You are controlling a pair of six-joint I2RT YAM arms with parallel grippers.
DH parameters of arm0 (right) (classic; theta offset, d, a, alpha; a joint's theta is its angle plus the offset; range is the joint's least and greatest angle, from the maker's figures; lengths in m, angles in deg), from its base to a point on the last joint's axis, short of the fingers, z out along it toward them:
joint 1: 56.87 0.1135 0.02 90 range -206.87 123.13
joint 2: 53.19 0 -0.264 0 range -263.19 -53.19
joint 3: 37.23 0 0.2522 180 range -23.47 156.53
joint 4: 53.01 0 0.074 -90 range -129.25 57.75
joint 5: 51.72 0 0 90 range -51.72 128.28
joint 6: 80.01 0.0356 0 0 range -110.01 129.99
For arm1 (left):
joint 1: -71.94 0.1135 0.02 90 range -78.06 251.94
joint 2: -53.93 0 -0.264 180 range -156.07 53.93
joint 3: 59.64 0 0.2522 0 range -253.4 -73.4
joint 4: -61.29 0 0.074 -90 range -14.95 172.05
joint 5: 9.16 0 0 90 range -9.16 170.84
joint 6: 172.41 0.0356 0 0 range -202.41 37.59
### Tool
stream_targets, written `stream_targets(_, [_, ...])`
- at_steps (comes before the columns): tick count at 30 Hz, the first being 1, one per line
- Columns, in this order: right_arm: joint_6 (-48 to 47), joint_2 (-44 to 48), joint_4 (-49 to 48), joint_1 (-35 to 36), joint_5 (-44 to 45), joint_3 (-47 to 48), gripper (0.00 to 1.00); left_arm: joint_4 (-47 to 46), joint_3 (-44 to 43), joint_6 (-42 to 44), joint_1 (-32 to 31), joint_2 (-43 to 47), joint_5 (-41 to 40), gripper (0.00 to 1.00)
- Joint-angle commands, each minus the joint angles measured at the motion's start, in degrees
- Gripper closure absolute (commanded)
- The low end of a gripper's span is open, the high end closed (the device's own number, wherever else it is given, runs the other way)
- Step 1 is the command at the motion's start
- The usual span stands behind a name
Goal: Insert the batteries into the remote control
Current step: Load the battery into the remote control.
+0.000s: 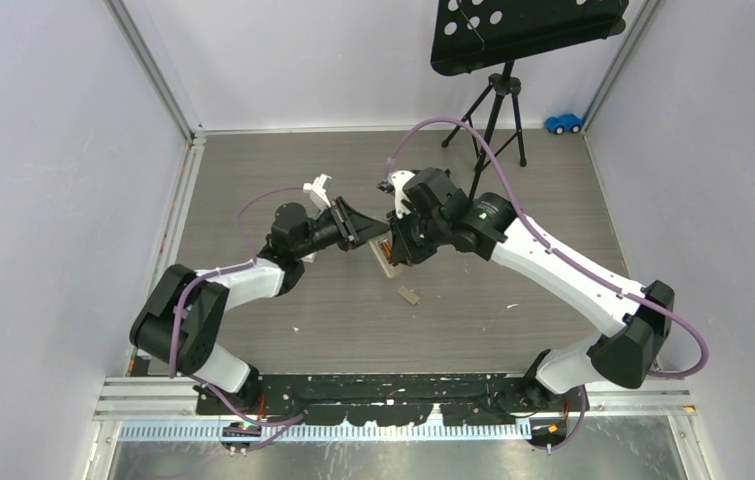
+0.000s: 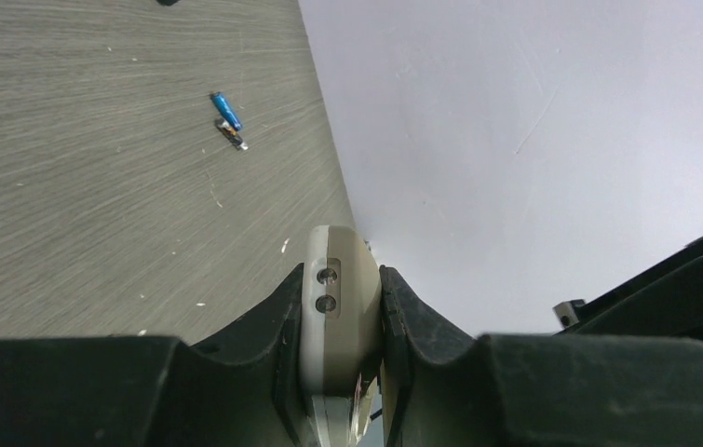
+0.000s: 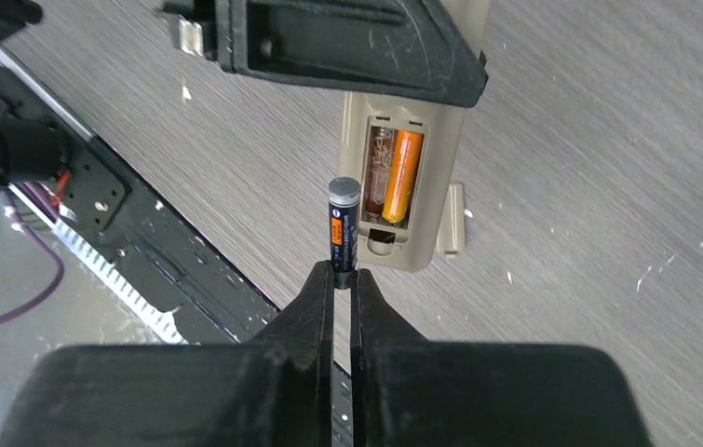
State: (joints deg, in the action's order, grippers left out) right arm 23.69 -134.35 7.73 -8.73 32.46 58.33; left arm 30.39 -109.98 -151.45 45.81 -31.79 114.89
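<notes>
My left gripper (image 1: 356, 227) is shut on one end of the beige remote (image 1: 385, 259) and holds it over the table's middle; the wrist view shows its jaws (image 2: 341, 284) clamped on the remote's end (image 2: 333, 317). In the right wrist view the remote's (image 3: 401, 250) back compartment is open, with one orange battery (image 3: 401, 177) in one slot and the other slot (image 3: 377, 172) empty. My right gripper (image 3: 344, 272) is shut on the end of a dark blue battery (image 3: 343, 223), just beside the remote's open end. A blue battery (image 2: 226, 110) lies by the wall.
The beige battery cover (image 3: 452, 219) lies on the table beside the remote and shows from above (image 1: 409, 295). A black music stand on a tripod (image 1: 498, 100) stands at the back right. A tiny blue toy car (image 1: 563, 123) sits in the far right corner.
</notes>
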Motion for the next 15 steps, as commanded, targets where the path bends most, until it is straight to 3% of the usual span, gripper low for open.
stream_targets(1, [0.1,-1.9,6.1,1.0,1.8,3.6,0.96,-11.4,0.7,-5.0,-0.3,-1.9,-1.1,1.00])
stream_targets(15, [-0.6,-7.9,6.9,2.3,8.1,5.5,0.94,-13.4,2.0,-5.6,-1.5,-2.2,-2.2,1.00])
